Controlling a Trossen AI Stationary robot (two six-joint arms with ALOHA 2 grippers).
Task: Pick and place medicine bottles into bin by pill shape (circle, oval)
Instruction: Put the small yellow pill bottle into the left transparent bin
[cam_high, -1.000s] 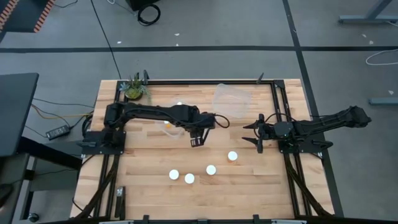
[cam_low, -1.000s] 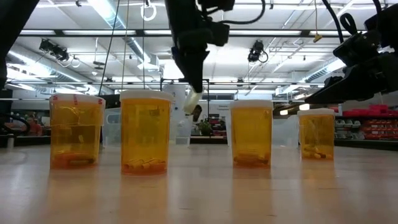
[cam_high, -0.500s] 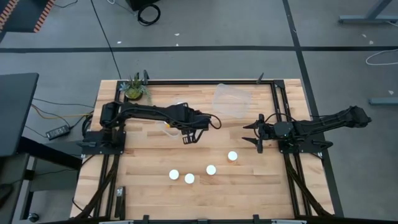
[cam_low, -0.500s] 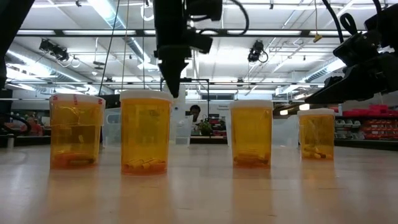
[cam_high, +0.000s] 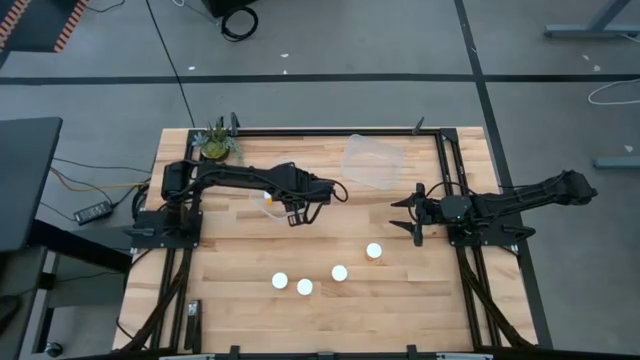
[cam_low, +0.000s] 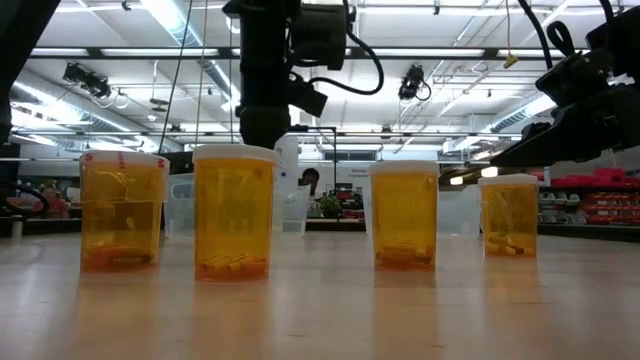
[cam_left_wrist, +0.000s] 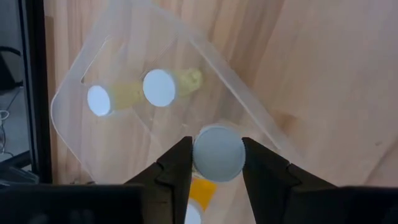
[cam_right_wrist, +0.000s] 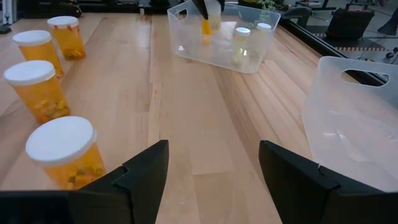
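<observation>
Left hand (cam_left_wrist: 216, 163) has a white-capped bottle (cam_left_wrist: 218, 153) pinched right over the clear bin (cam_left_wrist: 74, 93) by the potted plant (cam_high: 217, 143), so dropping it in looks next, while the right hand (cam_right_wrist: 211, 163) waits partly open.

Room was a big open workshop: grey concrete floor (cam_high: 330, 50) crossed by dark tape lines, bright strip lights (cam_low: 175, 20) on the ceiling, red shelving (cam_low: 600, 195) way back, pale wood surface (cam_high: 240, 255).
</observation>
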